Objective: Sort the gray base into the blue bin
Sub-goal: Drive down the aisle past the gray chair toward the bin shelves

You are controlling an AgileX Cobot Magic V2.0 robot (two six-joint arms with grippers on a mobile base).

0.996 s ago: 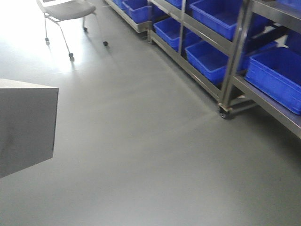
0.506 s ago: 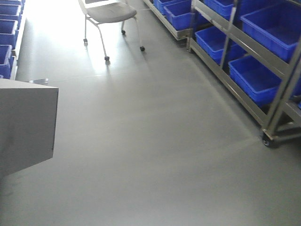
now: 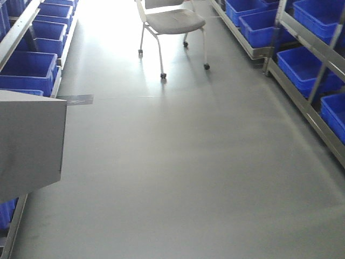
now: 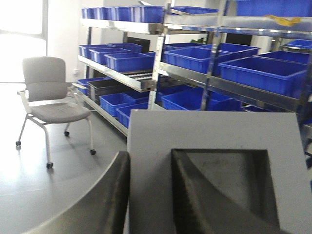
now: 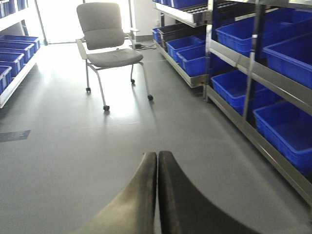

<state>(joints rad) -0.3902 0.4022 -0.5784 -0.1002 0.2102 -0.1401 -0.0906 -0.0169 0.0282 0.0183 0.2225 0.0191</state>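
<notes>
The gray base (image 3: 29, 145) fills the left edge of the front view, held above the floor. In the left wrist view my left gripper (image 4: 150, 156) is shut on the gray base (image 4: 209, 131): one finger lies against its outer side, the other inside the square recess. My right gripper (image 5: 157, 153) is shut with nothing in it, above bare floor. Several blue bins, all alike, sit on the racks: a blue bin (image 3: 27, 65) at the left, others at the right (image 3: 302, 62), (image 4: 258, 73), (image 5: 287, 129).
A gray wheeled chair (image 3: 172, 21) stands in the aisle ahead, also in both wrist views (image 4: 48, 105) (image 5: 107, 41). Metal racks (image 3: 318, 81) line both sides. A dark patch (image 3: 75, 99) marks the floor at the left.
The front view has swung left: the right-hand racks slid toward the right edge, the chair came to the middle, and the left rack with bins appeared. The base kept its place in view.
</notes>
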